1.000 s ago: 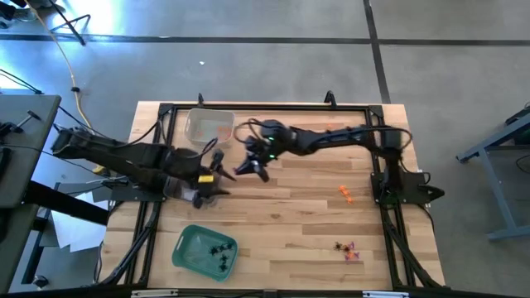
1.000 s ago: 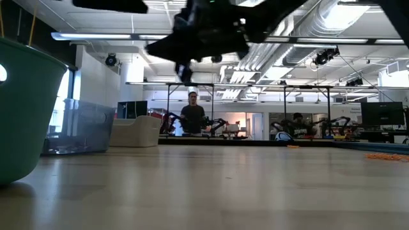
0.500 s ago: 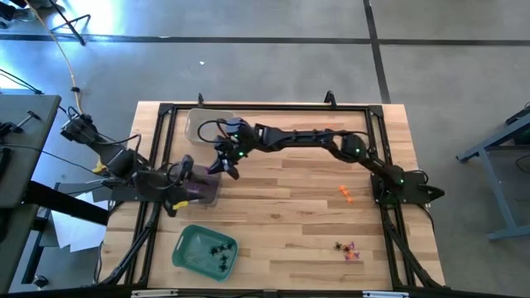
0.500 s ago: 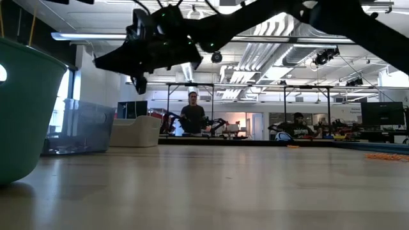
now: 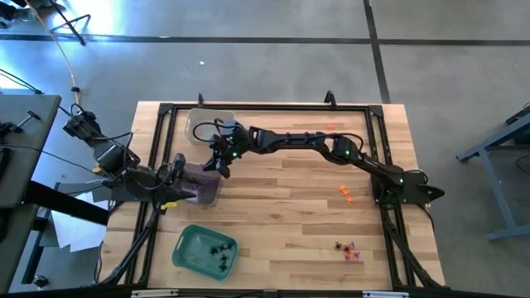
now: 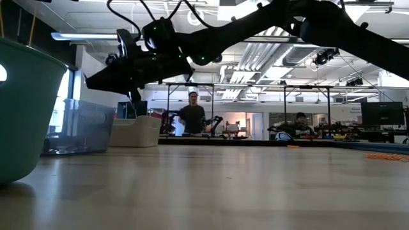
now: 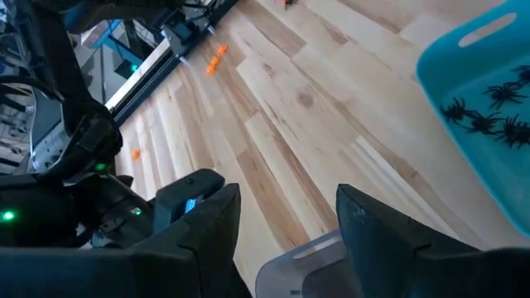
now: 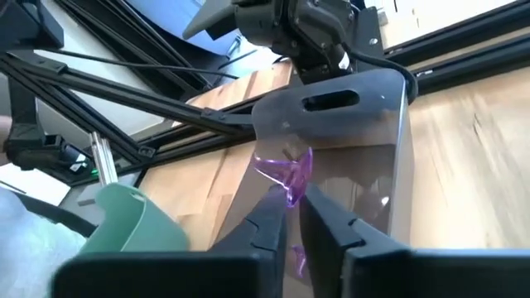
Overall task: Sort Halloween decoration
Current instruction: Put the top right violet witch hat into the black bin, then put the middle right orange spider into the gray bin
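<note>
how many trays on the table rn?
3: clear tray at the far left corner, another clear tray by the left tool, green tray with spiders at the near left edge.

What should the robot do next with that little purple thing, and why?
Probably open the right gripper and let go. Its fingertips pinch a purple trinket right above the clear tray, so it looks set to drop in.

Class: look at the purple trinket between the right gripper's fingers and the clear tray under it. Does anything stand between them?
Nothing visible. The right gripper holds the purple trinket right above the clear tray, whose open top faces it; the left gripper waits at the tray's end.
</note>
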`<action>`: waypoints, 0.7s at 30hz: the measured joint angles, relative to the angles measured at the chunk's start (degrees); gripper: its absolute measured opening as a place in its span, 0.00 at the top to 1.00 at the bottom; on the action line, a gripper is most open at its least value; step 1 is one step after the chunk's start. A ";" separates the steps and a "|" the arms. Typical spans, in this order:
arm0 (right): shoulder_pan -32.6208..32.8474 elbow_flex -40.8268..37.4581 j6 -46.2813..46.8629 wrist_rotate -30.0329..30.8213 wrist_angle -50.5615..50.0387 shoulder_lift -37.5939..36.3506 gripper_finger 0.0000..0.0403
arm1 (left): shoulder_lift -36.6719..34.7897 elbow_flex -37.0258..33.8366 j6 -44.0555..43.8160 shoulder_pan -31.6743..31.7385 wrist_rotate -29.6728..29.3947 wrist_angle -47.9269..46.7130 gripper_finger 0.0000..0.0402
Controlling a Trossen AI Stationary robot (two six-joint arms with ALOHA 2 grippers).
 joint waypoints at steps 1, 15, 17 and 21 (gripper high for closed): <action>-0.03 0.00 0.00 -0.01 -0.02 0.00 0.88 | -0.04 -0.01 0.00 0.00 0.00 -0.17 0.54; -0.16 -0.02 1.31 -5.35 -5.82 -1.54 0.62 | 1.08 0.00 -0.92 0.00 -0.48 -0.32 0.54; -0.16 -0.02 0.78 -4.71 -8.56 -2.14 0.62 | 1.47 0.00 -0.92 0.01 -0.69 -0.02 0.54; -0.12 -0.04 -5.47 1.80 -18.36 -4.80 0.65 | 2.12 -0.01 -1.30 0.02 -0.99 0.80 0.54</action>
